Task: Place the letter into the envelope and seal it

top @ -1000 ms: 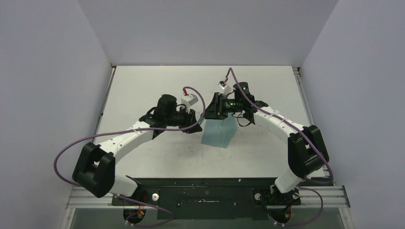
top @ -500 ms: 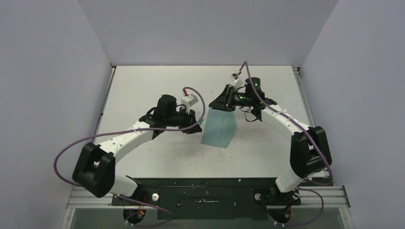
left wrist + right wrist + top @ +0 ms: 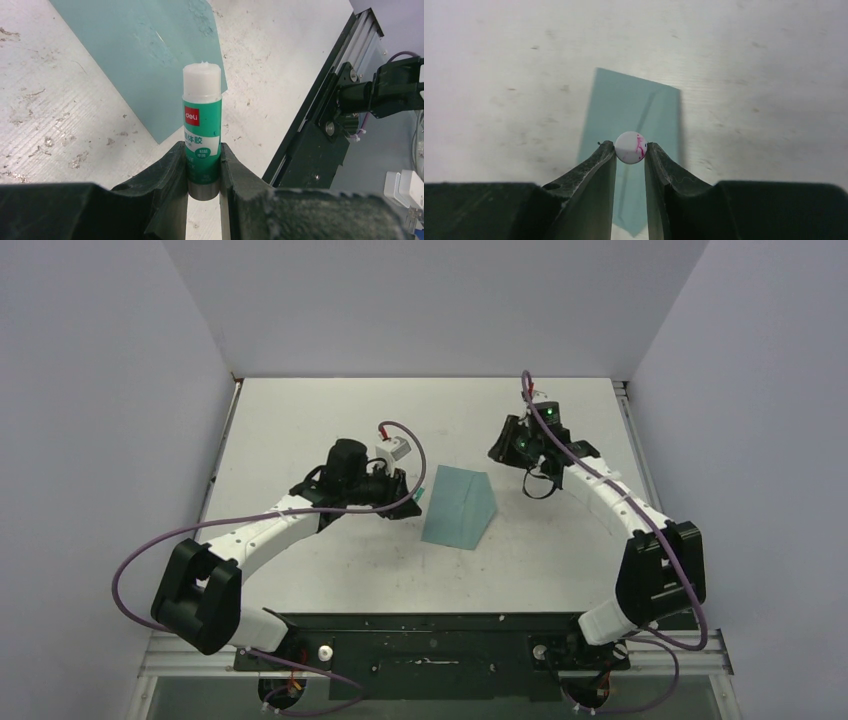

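We see the teal envelope [image 3: 455,508] flat in the middle of the counter [image 3: 330,420], uncovered since the right hand pulled away
A second ago the right hand [image 3: 630,150] hung over the envelope's far edge; now it sits well apart toward the far right, clamped on a small white round piece [image 3: 631,146] with pink marks. The left hand [image 3: 202,148] has stayed just beside the envelope's left edge, closed around an uncapped green glue stick [image 3: 201,120]. We find bare counter beyond the far and right edges
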### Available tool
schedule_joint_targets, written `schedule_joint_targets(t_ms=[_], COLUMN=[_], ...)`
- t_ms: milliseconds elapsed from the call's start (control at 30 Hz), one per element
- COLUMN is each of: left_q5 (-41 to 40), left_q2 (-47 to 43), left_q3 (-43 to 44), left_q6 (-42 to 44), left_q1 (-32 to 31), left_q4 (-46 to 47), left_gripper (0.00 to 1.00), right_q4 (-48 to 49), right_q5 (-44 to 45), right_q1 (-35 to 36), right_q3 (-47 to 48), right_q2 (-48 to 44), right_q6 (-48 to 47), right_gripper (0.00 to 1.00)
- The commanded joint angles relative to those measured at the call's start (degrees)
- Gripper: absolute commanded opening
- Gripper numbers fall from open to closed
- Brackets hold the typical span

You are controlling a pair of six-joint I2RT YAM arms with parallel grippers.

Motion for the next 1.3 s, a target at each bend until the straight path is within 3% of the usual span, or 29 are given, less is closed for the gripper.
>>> schedule_joint_targets(t_ms=[0, 200, 367, 533, 767, 1133, 1267], left_q5=[-0.92, -0.80, -0.48, -0.14, 0.40, 0.78, 0.70], left_q2=[-1.15, -0.34, 0.36, 0.92, 1.52, 1.78, 1.70], left_q3=[1.16, 2.19, 2.43, 2.58, 2.72, 2.52, 2.50], left_q6=[-2.67, -3.25, -3.30, -3.43, -3.69, -4.04, -4.12], left_q1=[0.53, 0.62, 0.62, 0.62, 0.79, 1.01, 1.13], left_q4=[5.35, 5.67, 5.62, 5.62, 5.62, 5.62, 5.65], left_gripper=[0.00, 0.00, 0.00, 0.00, 0.00, 0.00, 0.00], right_q4=[-5.07, 2.71, 16.78, 24.75, 23.92, 18.31, 16.35], right_q5=[32.19, 38.79, 38.99, 39.98, 38.72, 39.70, 40.71], right_q1=[2.34, 2.77, 2.86, 2.53, 1.70, 3.41, 4.20], right_q3=[-7.40, -18.04, -26.16, -28.23, -25.22, -22.37, -22.35], right_q2=[-5.19, -6.08, -5.28, -1.16, 2.62, 8.61, 8.65], right_q6=[-8.65, -7.47, -9.79, -10.36, -10.20, -1.39, -0.80], right_gripper=[0.05, 0.10, 0.16, 0.16, 0.30, 0.35, 0.52])
